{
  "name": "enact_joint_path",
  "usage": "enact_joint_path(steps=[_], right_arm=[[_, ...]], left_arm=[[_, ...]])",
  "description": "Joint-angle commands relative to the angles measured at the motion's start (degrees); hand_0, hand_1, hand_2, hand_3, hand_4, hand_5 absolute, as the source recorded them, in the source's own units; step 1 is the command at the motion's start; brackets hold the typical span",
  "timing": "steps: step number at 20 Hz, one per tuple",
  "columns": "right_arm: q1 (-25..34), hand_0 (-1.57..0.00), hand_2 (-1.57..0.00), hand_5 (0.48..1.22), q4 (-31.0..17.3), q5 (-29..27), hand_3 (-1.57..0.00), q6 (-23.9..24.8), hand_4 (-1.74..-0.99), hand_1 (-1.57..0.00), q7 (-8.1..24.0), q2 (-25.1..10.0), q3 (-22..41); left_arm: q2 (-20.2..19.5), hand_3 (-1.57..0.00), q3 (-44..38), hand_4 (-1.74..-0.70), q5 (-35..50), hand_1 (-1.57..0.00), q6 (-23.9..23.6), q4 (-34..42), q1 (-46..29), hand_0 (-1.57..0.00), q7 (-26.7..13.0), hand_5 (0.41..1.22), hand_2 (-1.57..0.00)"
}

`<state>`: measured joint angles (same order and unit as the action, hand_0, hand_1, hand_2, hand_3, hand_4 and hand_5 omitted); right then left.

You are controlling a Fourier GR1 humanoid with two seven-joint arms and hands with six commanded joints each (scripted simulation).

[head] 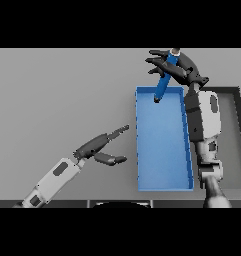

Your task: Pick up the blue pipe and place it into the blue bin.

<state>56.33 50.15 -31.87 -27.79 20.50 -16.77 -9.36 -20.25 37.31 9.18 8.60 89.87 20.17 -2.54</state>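
Note:
The blue pipe point(164, 80) hangs tilted above the far end of the blue bin point(142, 150), its lower tip just over the bin's back rim. My right hand point(181, 67) holds it near its upper end, thumb and fingers partly spread around it. The right arm reaches up along the bin's right side. My left hand point(99, 146) rests open over the table to the left of the bin, fingers straight and pointing toward the bin.
A dark-rimmed grey tray point(237, 130) lies to the right of the bin, partly hidden behind my right forearm. The grey table point(57, 95) stretches to the left and far side.

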Motion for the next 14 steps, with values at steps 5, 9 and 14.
enact_joint_path(steps=[5, 9, 14], right_arm=[[-7.42, -1.57, -1.57, 1.221, 0.65, 4.09, -1.57, 5.69, -1.499, -1.57, 6.12, 0.78, 0.21], [-13.13, -1.57, -1.57, 1.221, 3.03, 7.75, -1.18, 6.62, -1.569, -1.57, 10.57, 1.67, 2.84], [-17.07, -1.57, -1.57, 1.199, 2.55, 10.29, -1.01, 8.70, -1.583, -1.57, 14.44, 1.56, 7.79]], left_arm=[[0.50, 0.00, 0.41, -0.83, -0.35, 0.00, -0.13, -0.21, 0.00, 0.00, -0.94, 0.470, 0.00], [0.07, 0.00, 0.19, -0.83, -0.04, 0.00, 0.33, -0.15, 0.12, 0.00, -0.54, 0.471, 0.00], [0.42, 0.00, 0.76, -0.83, -0.55, 0.00, -0.30, 0.63, -0.76, 0.00, -0.49, 0.474, 0.00]])
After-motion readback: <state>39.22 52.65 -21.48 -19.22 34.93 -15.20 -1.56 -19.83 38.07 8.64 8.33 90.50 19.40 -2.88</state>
